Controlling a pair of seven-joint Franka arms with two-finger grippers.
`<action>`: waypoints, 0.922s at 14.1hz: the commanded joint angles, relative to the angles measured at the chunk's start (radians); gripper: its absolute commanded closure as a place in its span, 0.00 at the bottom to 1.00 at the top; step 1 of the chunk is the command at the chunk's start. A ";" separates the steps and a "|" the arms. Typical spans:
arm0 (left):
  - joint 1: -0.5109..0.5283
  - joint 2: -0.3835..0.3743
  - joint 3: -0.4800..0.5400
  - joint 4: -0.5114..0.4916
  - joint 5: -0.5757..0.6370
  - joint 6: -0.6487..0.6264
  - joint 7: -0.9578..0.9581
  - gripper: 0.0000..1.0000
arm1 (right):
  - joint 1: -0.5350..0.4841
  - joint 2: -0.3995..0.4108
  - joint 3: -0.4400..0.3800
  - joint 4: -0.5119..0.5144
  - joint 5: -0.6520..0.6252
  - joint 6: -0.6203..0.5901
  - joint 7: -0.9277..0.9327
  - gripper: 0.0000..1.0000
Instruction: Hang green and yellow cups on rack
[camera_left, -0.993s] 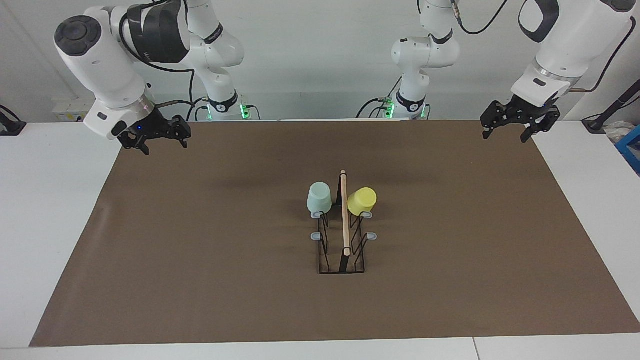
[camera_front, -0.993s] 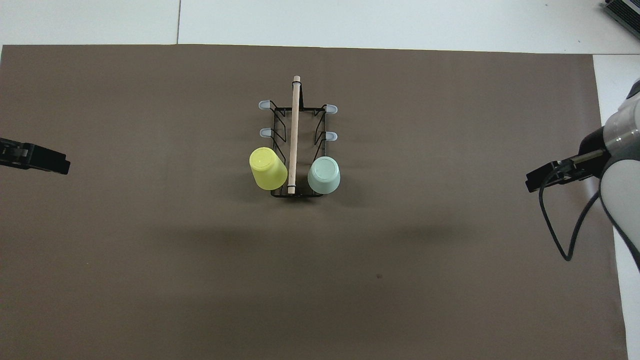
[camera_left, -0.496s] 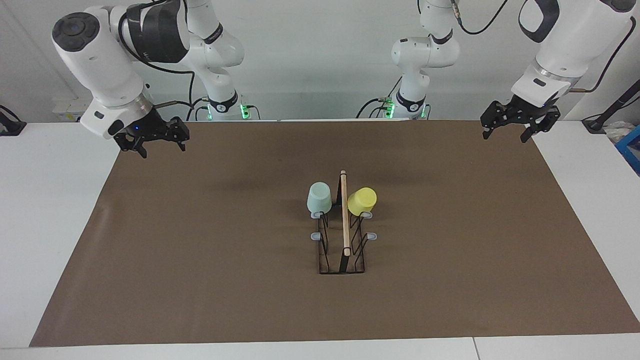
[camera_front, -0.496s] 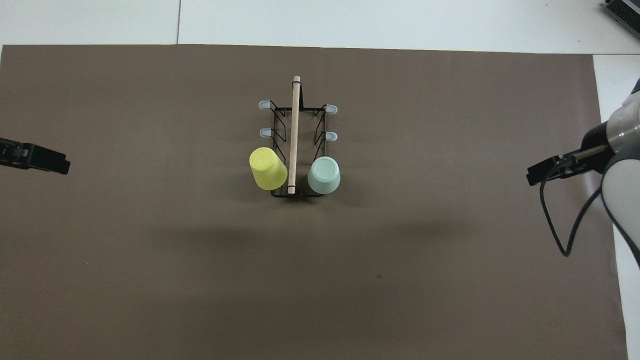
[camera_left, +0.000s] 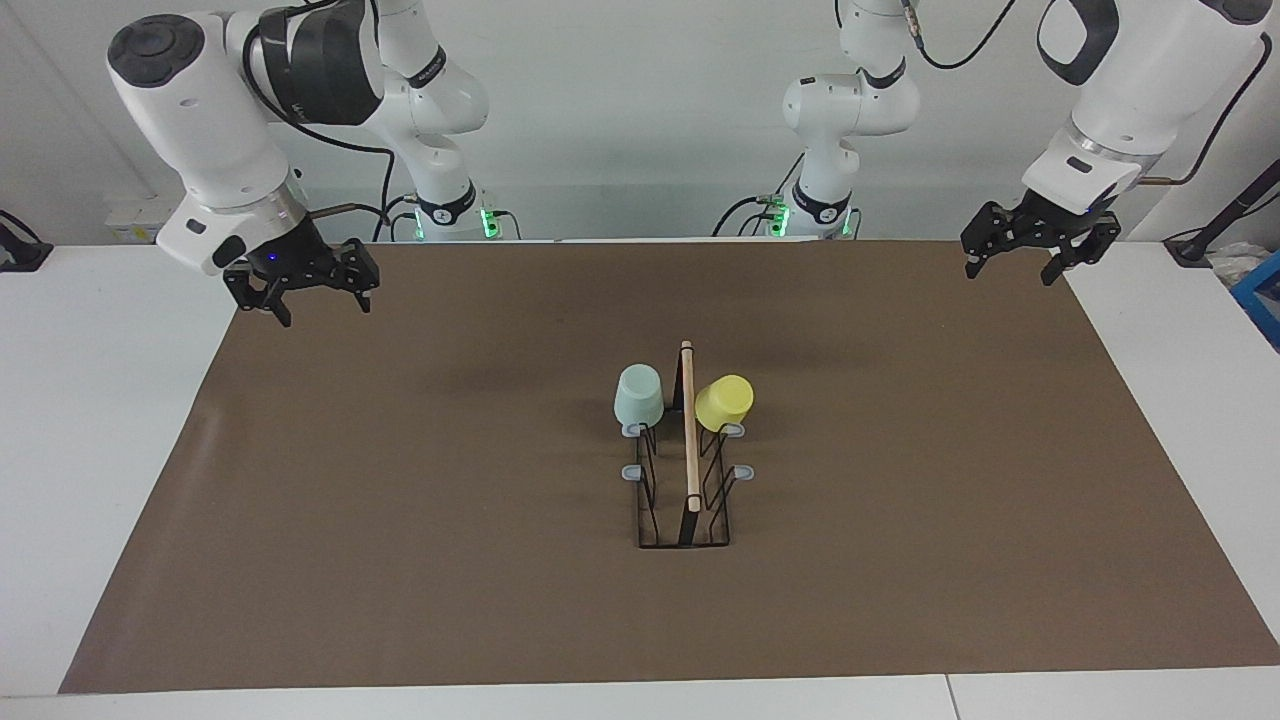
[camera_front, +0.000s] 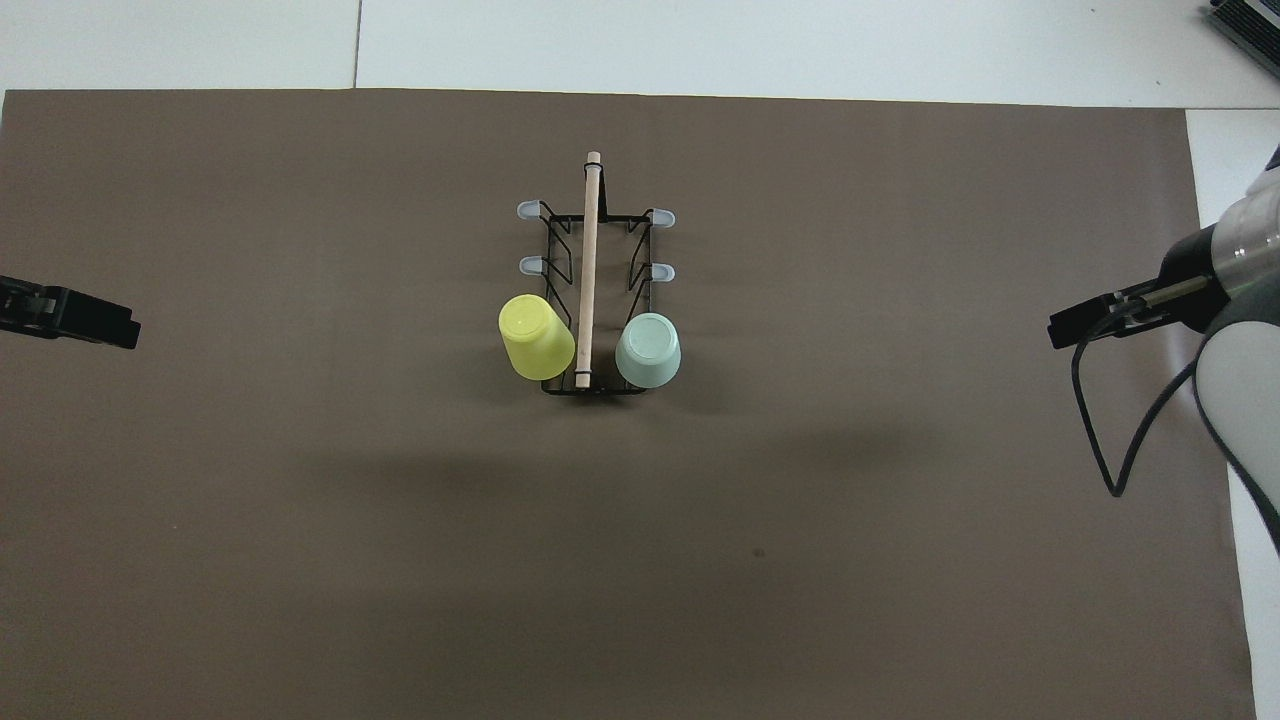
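**A:** Start at the right arm's end. What are the jaws doing?

**B:** The right gripper (camera_left: 318, 303) hangs over the corner of the bench (camera_left: 100, 450) near its own base. Its jaws are spread wide and hold nothing.

**A:** And the cups?

**B:** Both are well apart from either gripper, at mid-bench. The green cup (camera_left: 638, 395) sits mouth-down on a prong on the right arm's side of the rack (camera_left: 688, 440). The yellow cup (camera_left: 723, 402) sits tilted on the matching prong on the left arm's side. They take the pair of prongs nearest the robots.

**A:** How does the rack lie?

**B:** Its long bar points straight away from the robots, so each cup faces its own arm. The green cup is the right arm's, the yellow cup the left's.

**A:** The left gripper (camera_left: 1035, 250)?

**B:** It waits over the bench corner at its own end, jaws open and empty.

**A:** So what is left to do?

**B:** Nothing, I judge. Both cups look hung, and four prongs stand bare.

**A:** Any change from a second ago?

**B:** Only the right gripper. It has shifted a little over the bench. The cups, rack and left gripper have not moved.
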 joint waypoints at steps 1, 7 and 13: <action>0.000 -0.016 0.003 -0.019 -0.013 -0.005 0.014 0.00 | -0.003 -0.005 -0.005 -0.001 0.011 -0.013 0.006 0.00; 0.000 -0.016 0.003 -0.019 -0.013 -0.005 0.014 0.00 | -0.003 -0.005 -0.005 -0.001 0.012 -0.027 0.012 0.00; 0.010 -0.016 0.005 -0.016 -0.013 0.002 -0.035 0.00 | -0.004 -0.005 -0.005 -0.001 0.012 -0.027 0.011 0.00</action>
